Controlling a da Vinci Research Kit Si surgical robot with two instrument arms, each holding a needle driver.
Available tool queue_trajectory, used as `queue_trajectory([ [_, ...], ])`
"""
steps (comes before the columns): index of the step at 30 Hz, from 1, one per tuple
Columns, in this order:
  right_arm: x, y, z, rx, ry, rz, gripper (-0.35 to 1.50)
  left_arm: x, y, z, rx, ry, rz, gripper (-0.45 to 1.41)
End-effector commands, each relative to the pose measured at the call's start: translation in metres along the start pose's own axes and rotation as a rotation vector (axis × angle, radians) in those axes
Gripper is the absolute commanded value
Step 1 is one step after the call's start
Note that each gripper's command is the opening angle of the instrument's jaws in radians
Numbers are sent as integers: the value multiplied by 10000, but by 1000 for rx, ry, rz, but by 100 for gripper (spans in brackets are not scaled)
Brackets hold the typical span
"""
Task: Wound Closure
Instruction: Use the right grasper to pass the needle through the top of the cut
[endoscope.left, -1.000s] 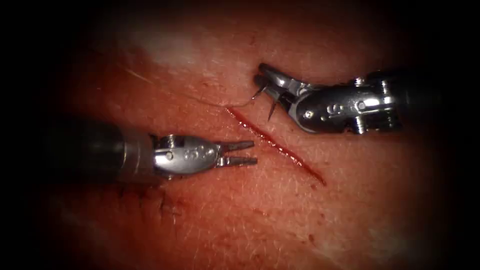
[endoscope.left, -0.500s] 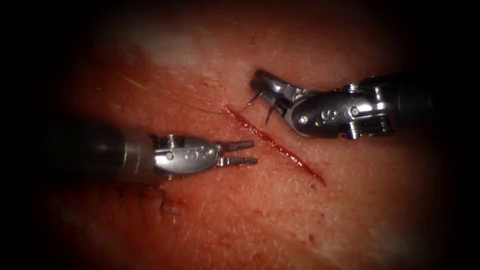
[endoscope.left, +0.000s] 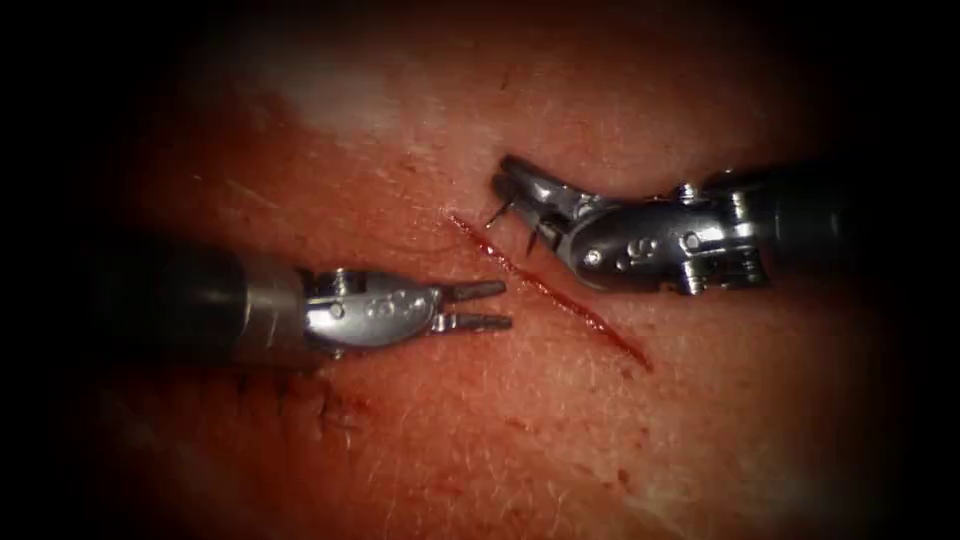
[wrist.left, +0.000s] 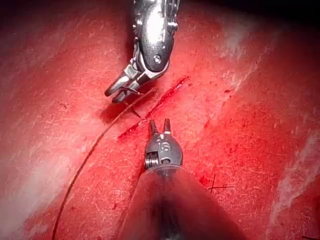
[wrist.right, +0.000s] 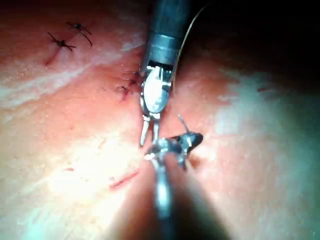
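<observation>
Endoscope view: right needle driver (endoscope.left: 515, 195) grips the curved needle (endoscope.left: 512, 215) at mid-curve above the cut (endoscope.left: 545, 290); left needle driver (endoscope.left: 480, 306) waits with jaws parted, holding nothing.
Both needle ends poke down past the right jaws toward the tissue (endoscope.left: 520, 440), free of it, just right of the cut's upper end; a good bite likely needs the tip square to that edge. Left wrist view: left needle driver (wrist.left: 159, 125) sits open beside the cut (wrist.left: 155, 107), with thread (wrist.left: 90, 160) trailing from the right needle driver (wrist.left: 116, 92). Right wrist view: right needle driver (wrist.right: 187, 142) clamps the needle (wrist.right: 183, 122), just ahead of it the left needle driver (wrist.right: 148, 134).
</observation>
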Motion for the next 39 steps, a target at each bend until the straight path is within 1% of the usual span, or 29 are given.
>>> queue_trajectory([
  [1,1,-15,2,2,4,-9,-35,-7,6,6,-3,0,-7,-1],
  [3,2,-20,0,0,5,-47,-35,-11,6,4,-5,-6,-3,2],
  [4,5,-21,-1,4,6,-65,-35,-13,4,3,-6,-8,-7,9],
  [8,9,-19,-2,2,6,-84,-35,-14,0,8,-3,-8,-18,2],
  [16,2,-44,-1,18,8,-109,-35,-24,4,7,-1,-18,-27,4],
  [21,1,-63,2,33,0,-124,-35,-35,4,4,-5,-33,-39,4],
  [27,2,-72,5,43,-11,-132,-35,-46,0,0,-11,-45,-46,4],
  [31,-1,-78,0,60,-16,-146,-35,-46,-1,-1,-12,-45,-52,2],
  [36,-5,-87,-4,82,-25,-128,-35,-46,0,-2,-12,-48,-52,0],
  [39,-11,-92,-13,101,-28,-119,-35,-46,0,-2,-13,-48,-51,0],
])
